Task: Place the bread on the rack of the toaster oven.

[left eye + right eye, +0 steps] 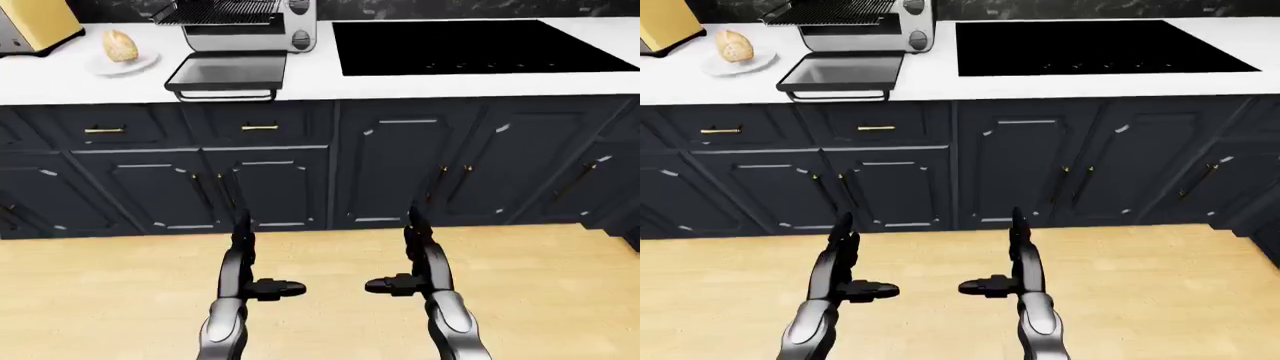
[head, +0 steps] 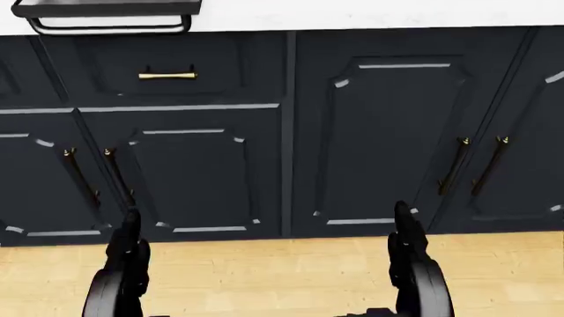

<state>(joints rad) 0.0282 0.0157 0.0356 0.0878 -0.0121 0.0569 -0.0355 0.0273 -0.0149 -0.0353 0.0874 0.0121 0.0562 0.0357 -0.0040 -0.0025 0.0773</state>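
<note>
Golden-brown oval bread loaf (image 1: 120, 46) sits on a small round white plate (image 1: 146, 63) on the white countertop (image 1: 420, 84), at about 10 o'clock in the left-eye view, just beside the silver toaster oven (image 1: 244, 24). Oven's at roughly 11 o'clock w/ its glass door (image 1: 229, 73) dropped flat toward the counter edge and the dark wire rack (image 1: 222, 10) showing inside. A yellow boxy appliance (image 1: 34, 27) stands at the plate's 9 o'clock, partly cut off by the frame. Flat black glass cooktop (image 1: 478, 46) fills the counter at 1 o'clock. Dark navy cabinet fronts (image 1: 420, 165) w/ brass handles run below; light wood floor (image 1: 560, 300) beneath. Left hand (image 1: 243, 271) at 7 o'clock and right hand (image 1: 417, 264) at 5 o'clock, both black three-finger hands, are held low over the floor, fingers close together, thumbs pointing inward at each other, holding nothing. Bread lies well apart from both, up at about 11 o'clock from the left fingers (image 1: 240, 232); no contact w/ either hand.
</note>
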